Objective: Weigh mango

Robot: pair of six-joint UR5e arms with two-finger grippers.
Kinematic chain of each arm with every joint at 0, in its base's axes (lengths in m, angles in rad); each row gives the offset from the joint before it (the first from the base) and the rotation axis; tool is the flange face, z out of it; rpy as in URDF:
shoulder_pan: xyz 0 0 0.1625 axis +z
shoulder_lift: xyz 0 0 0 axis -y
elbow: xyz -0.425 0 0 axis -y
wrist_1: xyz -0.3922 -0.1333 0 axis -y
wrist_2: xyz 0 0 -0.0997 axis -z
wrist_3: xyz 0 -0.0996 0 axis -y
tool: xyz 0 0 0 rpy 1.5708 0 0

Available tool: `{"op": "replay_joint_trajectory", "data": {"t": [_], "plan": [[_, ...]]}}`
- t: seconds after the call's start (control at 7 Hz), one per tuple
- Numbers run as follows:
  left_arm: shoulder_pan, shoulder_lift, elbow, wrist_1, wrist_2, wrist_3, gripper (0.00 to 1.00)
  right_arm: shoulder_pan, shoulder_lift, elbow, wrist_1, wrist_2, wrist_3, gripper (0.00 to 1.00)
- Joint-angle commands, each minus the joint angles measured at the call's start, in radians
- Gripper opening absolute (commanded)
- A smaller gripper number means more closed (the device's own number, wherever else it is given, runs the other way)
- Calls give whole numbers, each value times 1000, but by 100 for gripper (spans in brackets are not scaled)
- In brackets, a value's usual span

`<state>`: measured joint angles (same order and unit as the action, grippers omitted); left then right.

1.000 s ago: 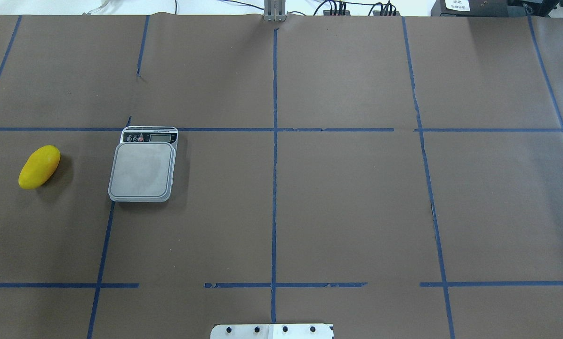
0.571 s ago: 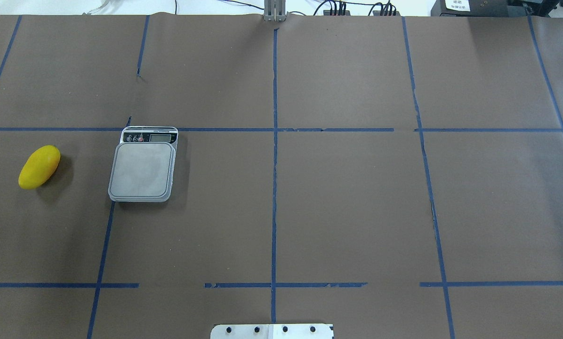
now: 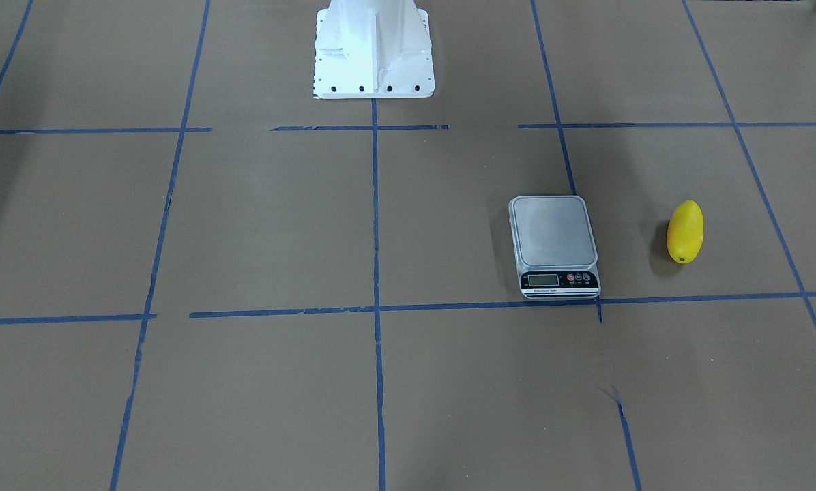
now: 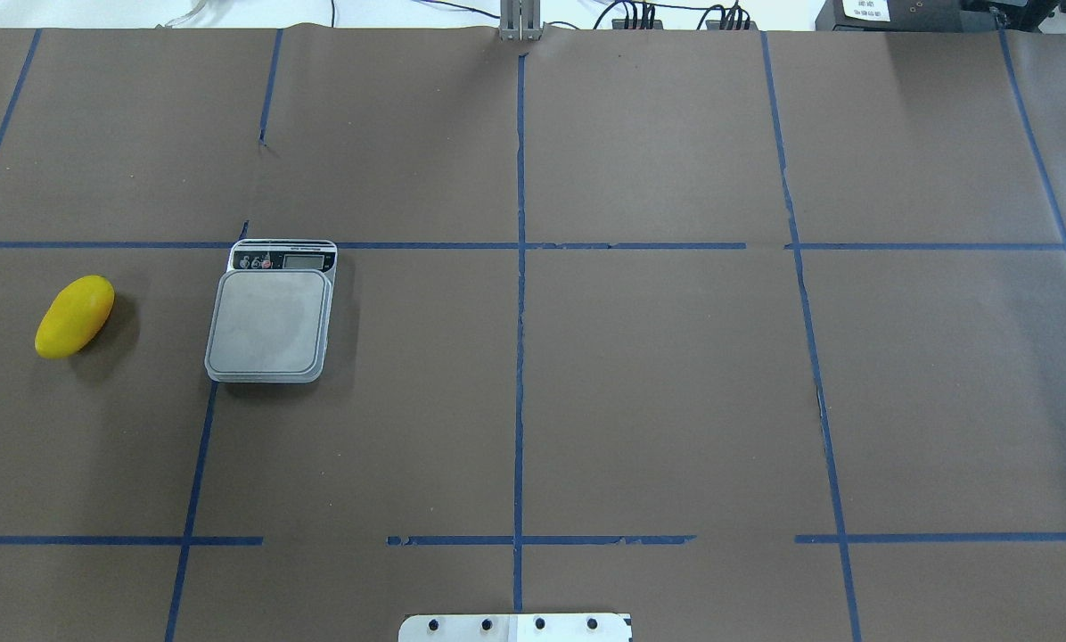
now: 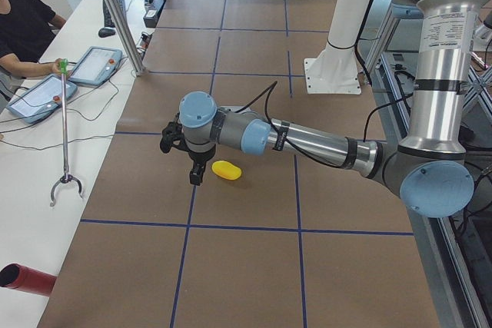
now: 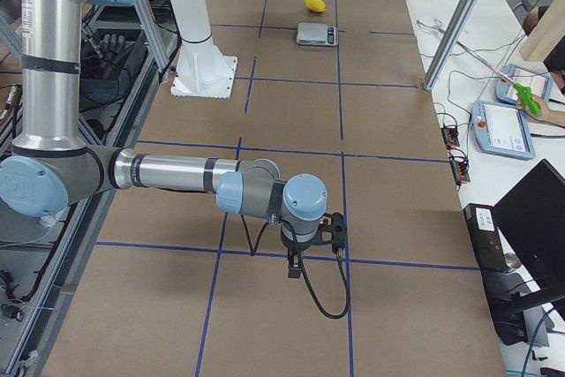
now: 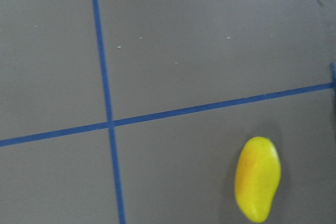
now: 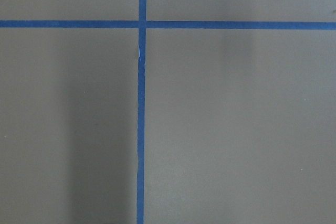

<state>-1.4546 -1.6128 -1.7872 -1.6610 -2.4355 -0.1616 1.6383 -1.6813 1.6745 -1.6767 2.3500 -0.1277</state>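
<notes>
Overhead exterior is showing you the table (image 4: 676, 401), papered brown and gridded in blue tape (image 4: 520, 357); neither arm is reaching into that view. Exterior left is putting the left arm (image 5: 307, 142) high over the paper. Its forearm is stretching across behind the mango (image 5: 226, 170), and the left gripper (image 5: 178, 144) is hanging well above and beside the fruit on your side, not touching it. Its fingers are spread.

Exterior right is placing the right arm (image 6: 177, 172) at the table's other end, with the right gripper (image 6: 334, 231) hovering near a tape crossing, well apart from the task items. Its fingers are spread too.

White pedestal (image 3: 374, 48) is standing at the robot's edge, centre. Scale (image 4: 270, 321) is sitting on the robot's left half, display end facing you. Mango is lying on the paper further to the robot's left, near the scale but apart, with bare paper running between them.

Your tablets (image 5: 96, 65) are lying on the white bench alongside, and the grabber stick is in your hand.
</notes>
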Motion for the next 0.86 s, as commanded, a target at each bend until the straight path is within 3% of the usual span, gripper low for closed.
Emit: {"op": "replay_joint_trajectory", "data": {"t": [0.0,0.29,0.43,0.71], "plan": [[205,-13,-38,-114,139,-259,100,0,0,-1,0,0,0,100],[288,-1,32,-245,249,-387,100,0,0,-1,-1,0,0,100],[342,25,99,-396,291,-471,100,0,0,1,0,0,0,100],[425,33,198,-584,293,-589,100,0,0,-1,0,0,-1,100]]}}
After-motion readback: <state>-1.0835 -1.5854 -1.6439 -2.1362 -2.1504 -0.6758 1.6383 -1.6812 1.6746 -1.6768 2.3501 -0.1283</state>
